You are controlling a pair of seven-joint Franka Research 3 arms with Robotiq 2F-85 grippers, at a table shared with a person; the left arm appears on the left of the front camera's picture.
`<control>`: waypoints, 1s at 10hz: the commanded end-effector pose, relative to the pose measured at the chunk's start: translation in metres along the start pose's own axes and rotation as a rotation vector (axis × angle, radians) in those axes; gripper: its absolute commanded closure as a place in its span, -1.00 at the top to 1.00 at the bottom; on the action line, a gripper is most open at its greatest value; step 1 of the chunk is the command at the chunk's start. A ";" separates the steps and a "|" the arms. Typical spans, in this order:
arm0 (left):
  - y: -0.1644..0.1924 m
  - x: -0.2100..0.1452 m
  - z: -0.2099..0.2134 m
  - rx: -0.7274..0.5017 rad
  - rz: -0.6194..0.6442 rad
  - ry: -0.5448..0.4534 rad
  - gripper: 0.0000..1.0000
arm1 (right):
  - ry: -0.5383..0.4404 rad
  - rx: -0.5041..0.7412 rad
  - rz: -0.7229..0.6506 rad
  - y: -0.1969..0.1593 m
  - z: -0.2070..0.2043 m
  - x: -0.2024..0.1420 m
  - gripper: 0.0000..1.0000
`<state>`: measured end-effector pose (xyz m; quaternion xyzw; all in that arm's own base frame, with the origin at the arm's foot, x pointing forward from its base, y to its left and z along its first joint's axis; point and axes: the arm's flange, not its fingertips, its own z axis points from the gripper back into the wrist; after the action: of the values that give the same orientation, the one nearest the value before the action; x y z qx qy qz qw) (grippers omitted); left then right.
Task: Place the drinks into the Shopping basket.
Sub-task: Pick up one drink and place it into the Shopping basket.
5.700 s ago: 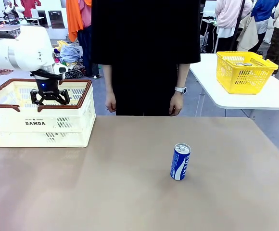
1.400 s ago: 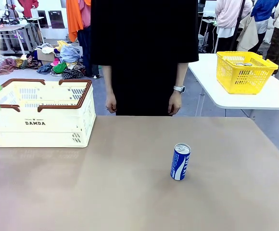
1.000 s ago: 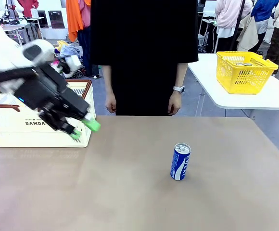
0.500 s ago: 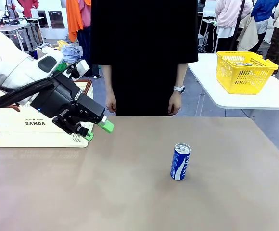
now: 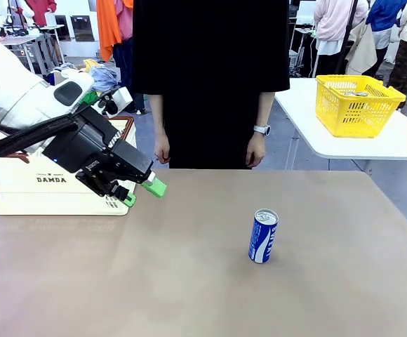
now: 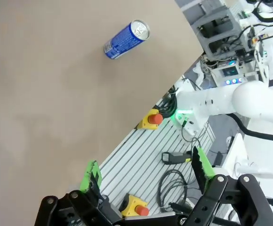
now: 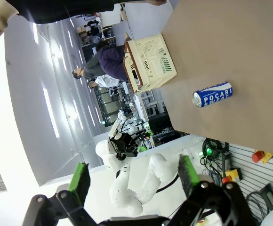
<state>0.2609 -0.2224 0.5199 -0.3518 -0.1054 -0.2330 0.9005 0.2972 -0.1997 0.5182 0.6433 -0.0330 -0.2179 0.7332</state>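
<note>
Tan table (image 5: 189, 295) | left gripper (image 5: 142, 194) is out of the Shopping basket (image 5: 21, 189), now by its front right corner, jaws wide, empty | right gripper (image 7: 133, 172) wide, empty | blue can (image 5: 263, 236) upright, well right of the basket, likely next pick

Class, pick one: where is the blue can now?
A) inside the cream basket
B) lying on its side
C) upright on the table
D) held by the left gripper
C: the blue can stands upright on the table, away from the open left gripper and the cream basket.
</note>
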 end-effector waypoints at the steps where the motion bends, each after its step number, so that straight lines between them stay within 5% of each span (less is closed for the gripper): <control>1: -0.037 0.065 -0.057 0.108 0.040 0.133 1.00 | 0.002 0.016 -0.007 0.005 0.002 -0.001 1.00; 5: -0.091 0.113 -0.158 0.252 0.143 0.212 1.00 | 0.002 0.016 -0.007 0.005 0.002 -0.001 1.00; 10: -0.130 0.148 -0.220 0.431 0.342 0.193 1.00 | 0.002 0.016 -0.007 0.005 0.002 -0.001 1.00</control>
<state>0.3248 -0.4833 0.4833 -0.1561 -0.0082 -0.1032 0.9823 0.2971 -0.1999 0.5183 0.6434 -0.0332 -0.2180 0.7331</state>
